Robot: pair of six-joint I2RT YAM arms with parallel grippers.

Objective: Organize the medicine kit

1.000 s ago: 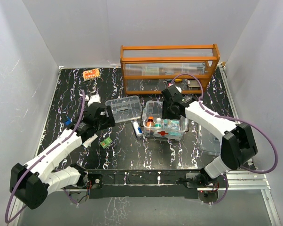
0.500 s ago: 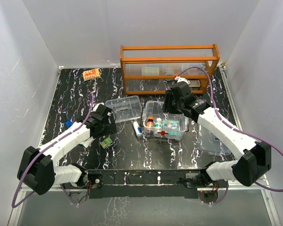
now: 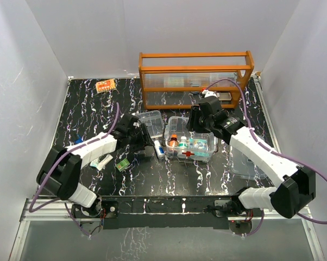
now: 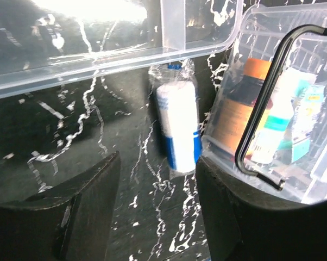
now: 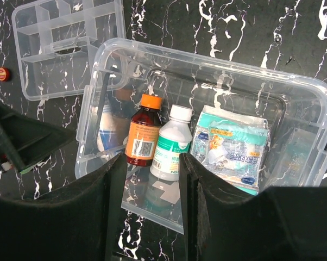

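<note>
**Medicine kit, open-topped, mid-table**

1 orange rack [image 3: 196, 76], at the back edge. 1 clear box [image 3: 189, 145], red cross on its near side, mid-table. 1 divided tray [image 3: 144, 124], just left of the box. 1 right gripper [image 5: 152, 163], jaws apart, above the box. 1 left gripper [image 4: 158, 163], jaws apart, flanking the near end of a white-and-blue tube [image 4: 178, 128] lying between tray and box. In the box: packet [image 5: 234, 142], brown bottle [image 5: 142, 133], white bottle [image 5: 171, 142].

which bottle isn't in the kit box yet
The blue-and-white bottle lying on the table beside the box; the orange-capped bottle and white-capped bottle lie inside it.
</note>
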